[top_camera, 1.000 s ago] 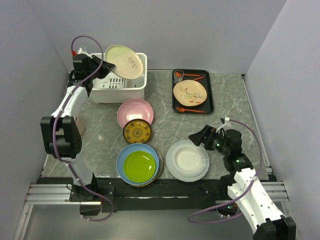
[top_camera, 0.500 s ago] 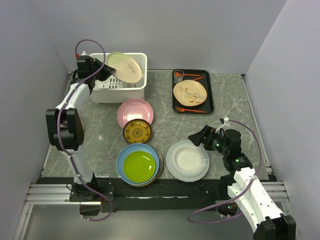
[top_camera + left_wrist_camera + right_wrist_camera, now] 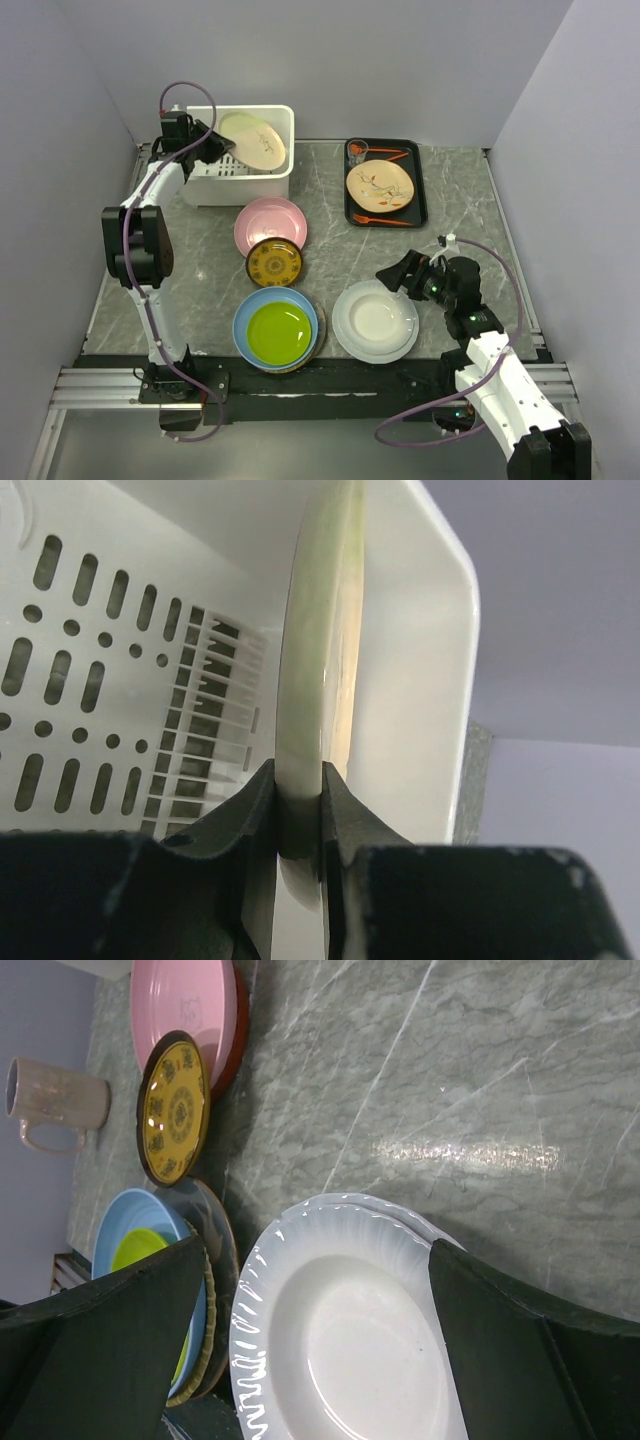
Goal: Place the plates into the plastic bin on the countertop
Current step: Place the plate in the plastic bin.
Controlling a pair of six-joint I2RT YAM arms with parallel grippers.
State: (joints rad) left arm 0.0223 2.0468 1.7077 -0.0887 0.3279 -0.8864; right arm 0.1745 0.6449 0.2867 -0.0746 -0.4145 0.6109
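Observation:
My left gripper point(image 3: 222, 145) is shut on the rim of the cream-and-green sprig plate point(image 3: 254, 139) and holds it tilted inside the white plastic bin point(image 3: 272, 183). In the left wrist view the plate point(image 3: 315, 640) stands edge-on between my fingers point(image 3: 250, 805), next to the bin's wall point(image 3: 420, 660). My right gripper point(image 3: 402, 274) is open, just above the right rim of the white plates point(image 3: 375, 320); they show between its fingers in the right wrist view point(image 3: 345, 1340). On the countertop point(image 3: 460, 200) lie the pink plate point(image 3: 270, 222), the gold-patterned plate point(image 3: 274, 263) and the lime green plate point(image 3: 279, 331) on the blue plate point(image 3: 252, 305).
A black tray point(image 3: 417, 200) at the back right holds the peach flower-painted plate point(image 3: 379, 184) and orange cutlery. A cream mug point(image 3: 55, 1105) stands beyond the pink plate in the right wrist view. Walls close in the left, back and right sides.
My left gripper has moved down with the sprig plate, bringing it from above the bin's rim into the bin. The right arm has barely moved.

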